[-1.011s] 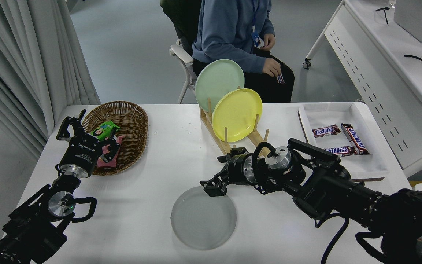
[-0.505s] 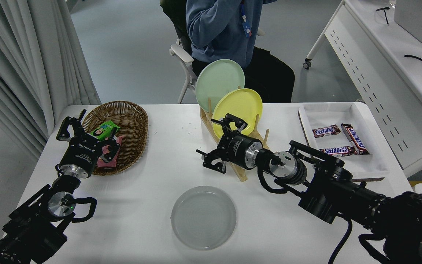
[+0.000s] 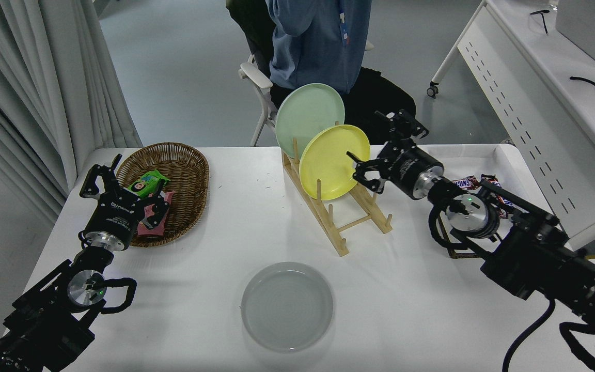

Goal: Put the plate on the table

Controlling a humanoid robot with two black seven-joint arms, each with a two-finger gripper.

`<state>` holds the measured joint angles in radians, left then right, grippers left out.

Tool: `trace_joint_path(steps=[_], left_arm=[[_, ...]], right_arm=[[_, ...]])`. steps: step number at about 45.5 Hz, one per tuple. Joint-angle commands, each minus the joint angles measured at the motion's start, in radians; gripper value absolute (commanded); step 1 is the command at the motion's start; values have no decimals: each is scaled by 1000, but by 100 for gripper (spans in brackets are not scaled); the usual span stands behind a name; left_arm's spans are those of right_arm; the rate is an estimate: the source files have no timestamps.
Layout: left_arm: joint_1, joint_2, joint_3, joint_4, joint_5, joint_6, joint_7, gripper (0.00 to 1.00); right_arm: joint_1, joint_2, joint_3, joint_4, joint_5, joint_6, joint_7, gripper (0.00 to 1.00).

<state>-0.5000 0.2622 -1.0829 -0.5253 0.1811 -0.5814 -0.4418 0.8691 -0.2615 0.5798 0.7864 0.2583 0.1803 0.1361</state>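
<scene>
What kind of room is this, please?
Probably an office or lab set up for robot trials: a white desk with perforated side panel, grey floor, and a black right gripper over a large white table.

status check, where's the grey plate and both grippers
Right gripper open, beside yellow plate. Left gripper open, parked by wicker basket. Round grey-white plate flat on white table, clear.

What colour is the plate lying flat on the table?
Pale grey-white plate, glossy; the head view shows it.

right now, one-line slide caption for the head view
Grey plate lies flat on the table; open right gripper is beside the racked yellow plate, left gripper by the basket.
</scene>
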Motion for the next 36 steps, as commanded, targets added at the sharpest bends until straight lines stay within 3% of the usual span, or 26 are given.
trace_joint_path(steps=[1, 14, 36], left_arm=[[0, 0, 0, 1, 0, 0, 0, 100], [0, 0, 0, -1, 0, 0, 0, 100], [0, 0, 0, -1, 0, 0, 0, 100]], right_arm=[[-81, -45, 156, -22, -21, 51, 14, 99], [-277, -18, 385, 4, -181, 67, 16, 100], [-443, 154, 738, -9, -470, 100, 36, 99]])
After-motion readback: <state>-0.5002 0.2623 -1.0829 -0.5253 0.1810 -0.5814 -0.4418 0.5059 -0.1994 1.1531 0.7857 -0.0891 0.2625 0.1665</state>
